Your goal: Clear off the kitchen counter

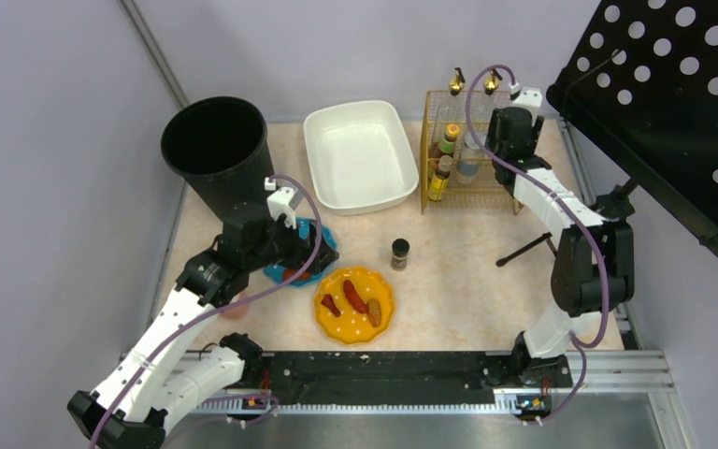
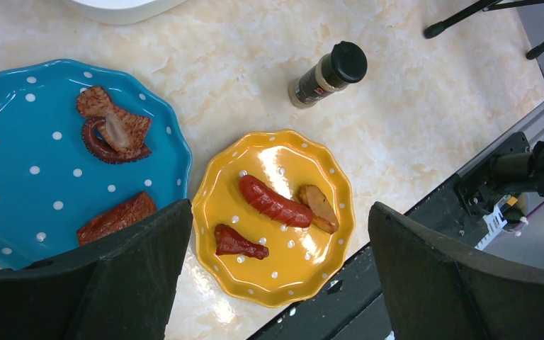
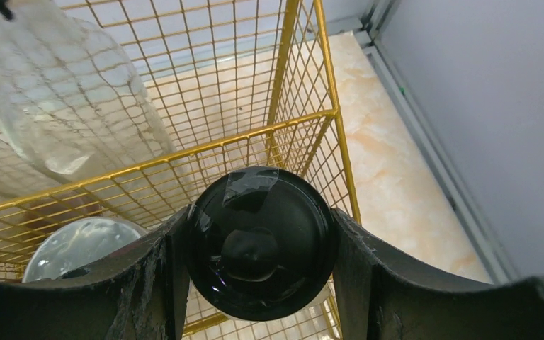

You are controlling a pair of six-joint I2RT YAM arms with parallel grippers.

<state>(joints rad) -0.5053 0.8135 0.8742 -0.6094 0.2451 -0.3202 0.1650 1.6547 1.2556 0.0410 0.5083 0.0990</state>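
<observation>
My top camera looks steeply down from above and behind the arm bases, taking in the whole kitchen counter. The left wrist camera faces down from closer in, sharing the yellow plate, blue plate and spice jar with it. The right wrist camera sits tight against the gold wire rack, a black cap filling its foreground; that rack also shows from the top
</observation>
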